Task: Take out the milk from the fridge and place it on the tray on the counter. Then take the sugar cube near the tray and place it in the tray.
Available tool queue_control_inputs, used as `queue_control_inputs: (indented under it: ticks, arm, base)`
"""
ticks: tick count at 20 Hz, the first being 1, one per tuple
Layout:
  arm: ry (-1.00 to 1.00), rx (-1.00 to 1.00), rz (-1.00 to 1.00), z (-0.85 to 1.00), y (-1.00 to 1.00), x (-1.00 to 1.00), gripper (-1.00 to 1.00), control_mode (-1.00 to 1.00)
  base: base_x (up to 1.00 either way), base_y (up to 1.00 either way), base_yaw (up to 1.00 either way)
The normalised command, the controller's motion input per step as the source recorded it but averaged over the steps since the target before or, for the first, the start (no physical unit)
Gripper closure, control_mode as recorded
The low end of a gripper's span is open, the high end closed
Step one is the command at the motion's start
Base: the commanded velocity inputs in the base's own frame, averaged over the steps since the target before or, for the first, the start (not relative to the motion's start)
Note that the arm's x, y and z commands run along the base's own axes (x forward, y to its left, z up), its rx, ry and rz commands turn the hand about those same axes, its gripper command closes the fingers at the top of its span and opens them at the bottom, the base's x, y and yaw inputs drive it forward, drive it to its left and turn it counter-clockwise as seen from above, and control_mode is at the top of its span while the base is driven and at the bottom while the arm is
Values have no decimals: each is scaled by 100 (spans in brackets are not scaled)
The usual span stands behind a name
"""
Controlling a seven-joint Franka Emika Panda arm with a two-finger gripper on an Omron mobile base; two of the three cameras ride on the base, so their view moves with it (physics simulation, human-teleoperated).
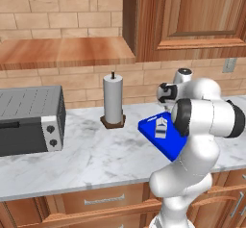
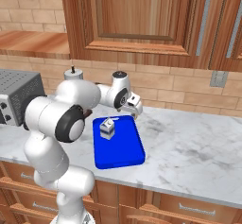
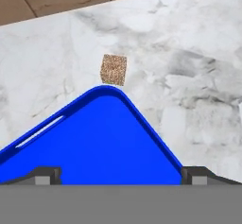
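The milk (image 1: 161, 126) (image 2: 108, 128), a small white gable-top carton, stands upright on the blue tray (image 1: 150, 126) (image 2: 118, 153) on the marble counter (image 1: 96, 155) (image 2: 189, 147). My gripper (image 2: 133, 108) (image 3: 122, 176) hovers open over the tray's far corner, with nothing between its fingertips (image 3: 47, 175). In the hand view the tan-brown sugar cube (image 3: 113, 69) sits on the marble just beyond the rounded corner of the tray (image 3: 104, 142), close to its rim. The tray's slot handle lies to the left there. The fridge is out of view.
A white paper-towel roll (image 1: 113, 99) stands left of the tray. A grey toaster oven (image 1: 29, 119) (image 2: 14, 95) sits at the counter's left end. Brick wall and wooden upper cabinets (image 2: 142, 20) rise behind. Bare marble stretches to the right of the tray.
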Motion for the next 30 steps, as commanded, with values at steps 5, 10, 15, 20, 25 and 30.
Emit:
queue_control_inputs:
  ticks: [5, 10, 15, 20, 25, 30]
  arm:
    - [6, 0, 0, -17, 0, 17, -100, -100]
    - [3, 0, 0, -14, -1, 28, -100, -100]
    - [1, 0, 0, 0, -6, 28, -100, -100]
    - [8, 0, 0, -8, -2, 23, -100, -100]
    - [4, 0, 0, -21, -4, 17, -100, -100]
    - [1, 0, 0, -12, -12, 19, -100, -100]
  base:
    - [0, 0, 0]
    - [0, 0, 0]
    - [0, 0, 0]
    - [0, 0, 0]
    - [0, 0, 0]
    - [0, 0, 0]
